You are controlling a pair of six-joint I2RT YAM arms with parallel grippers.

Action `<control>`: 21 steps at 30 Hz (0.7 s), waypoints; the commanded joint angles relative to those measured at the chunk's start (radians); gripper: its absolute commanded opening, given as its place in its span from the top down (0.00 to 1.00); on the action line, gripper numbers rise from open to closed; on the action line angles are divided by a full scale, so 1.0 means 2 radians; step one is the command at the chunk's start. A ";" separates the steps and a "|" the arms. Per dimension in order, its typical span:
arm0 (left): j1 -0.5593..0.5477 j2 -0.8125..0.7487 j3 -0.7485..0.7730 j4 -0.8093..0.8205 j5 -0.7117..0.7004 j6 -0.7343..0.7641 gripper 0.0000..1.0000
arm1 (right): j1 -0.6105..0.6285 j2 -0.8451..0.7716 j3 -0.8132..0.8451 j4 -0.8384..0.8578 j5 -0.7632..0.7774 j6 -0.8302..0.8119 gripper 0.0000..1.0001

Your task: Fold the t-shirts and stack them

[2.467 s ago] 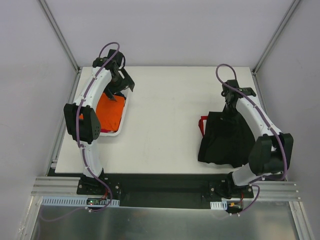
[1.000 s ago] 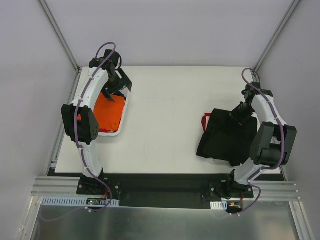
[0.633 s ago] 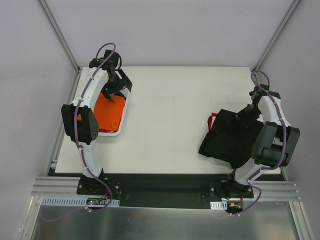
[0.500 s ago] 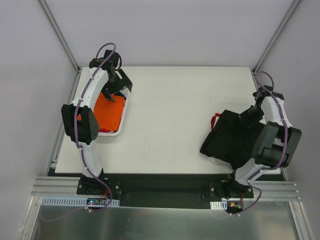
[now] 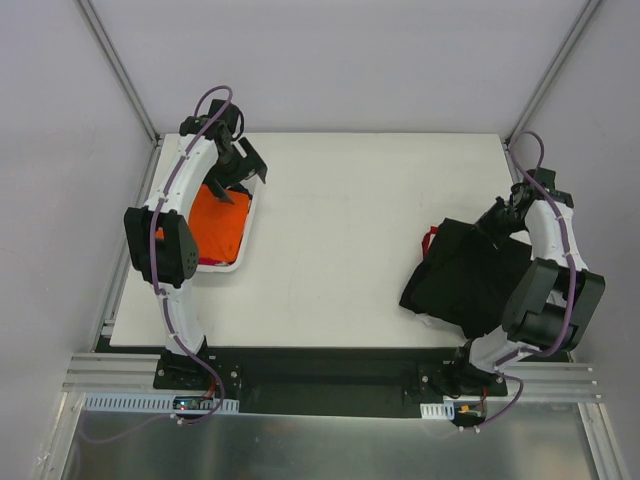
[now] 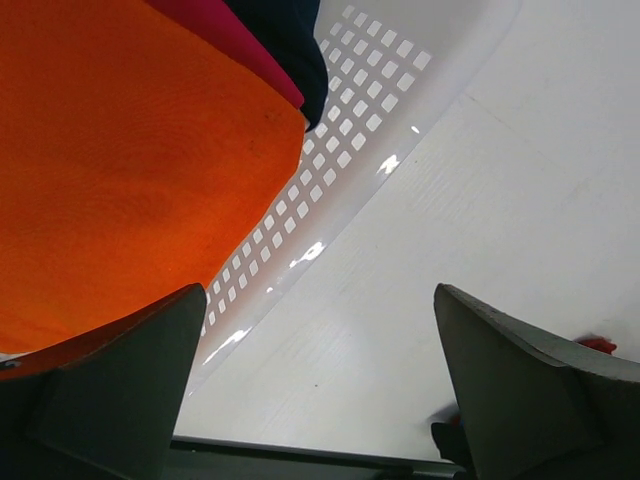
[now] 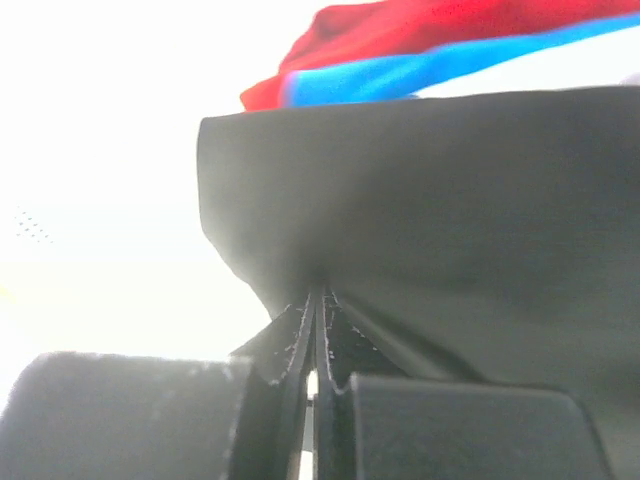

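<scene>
A black t-shirt (image 5: 462,282) with red trim (image 5: 430,238) lies crumpled at the table's right side. My right gripper (image 5: 498,216) is shut on its far upper edge. In the right wrist view the black cloth (image 7: 450,220) is pinched between the shut fingers of the right gripper (image 7: 318,300), with red trim (image 7: 420,25) and a blue stripe behind it. An orange t-shirt (image 5: 216,226) fills the white basket (image 5: 243,250) at the left. My left gripper (image 5: 242,168) hovers open over the basket's far right corner, holding nothing. The left wrist view shows the left gripper (image 6: 318,295) over bare table beside the orange shirt (image 6: 120,150), with magenta cloth (image 6: 240,40) and dark cloth (image 6: 295,45) at the basket wall (image 6: 350,130).
The white table (image 5: 340,230) runs between the basket and the black shirt. Metal frame posts stand at the far corners. The right arm's elbow (image 5: 545,310) sits close to the table's right edge, over part of the black shirt.
My right gripper has turned and moved a little, turning the black shirt with it. The left arm has barely moved.
</scene>
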 commanded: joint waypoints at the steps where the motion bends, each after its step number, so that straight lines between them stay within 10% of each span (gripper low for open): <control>1: -0.001 0.011 0.019 -0.002 0.010 -0.001 0.01 | 0.002 -0.036 0.022 0.038 -0.088 -0.008 0.99; 21: -0.002 0.013 0.009 -0.001 0.019 -0.004 0.01 | 0.082 -0.139 -0.050 -0.139 0.013 -0.034 0.99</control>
